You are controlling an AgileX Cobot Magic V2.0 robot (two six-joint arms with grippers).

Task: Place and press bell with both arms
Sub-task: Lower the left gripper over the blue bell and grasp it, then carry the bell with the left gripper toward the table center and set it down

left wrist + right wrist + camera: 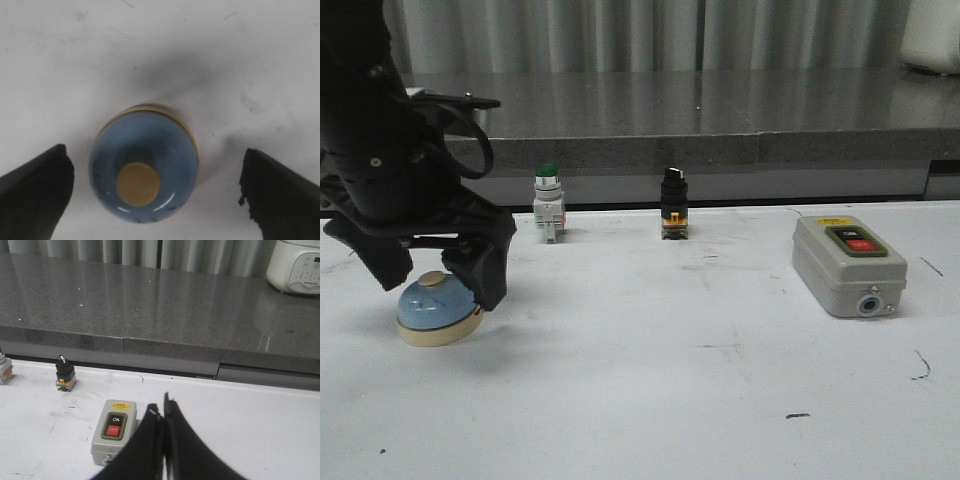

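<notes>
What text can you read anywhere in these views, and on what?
"ON": black button of the grey switch box.
"OFF": its red button.
Yellow sticker above those buttons: too small to read.
White appliance on the counter: panel markings too blurred.
Bell: no text.

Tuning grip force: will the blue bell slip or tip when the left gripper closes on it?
The bell has a glossy, rounded dome, so fingers may ride up it; gripping low seems safer. Its wide flat base probably resists tipping. The left gripper is open around it.

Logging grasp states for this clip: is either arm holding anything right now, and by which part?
Nothing is held. The left gripper straddles the bell with its jaws open and clear of the dome. The right gripper is shut on nothing.
</notes>
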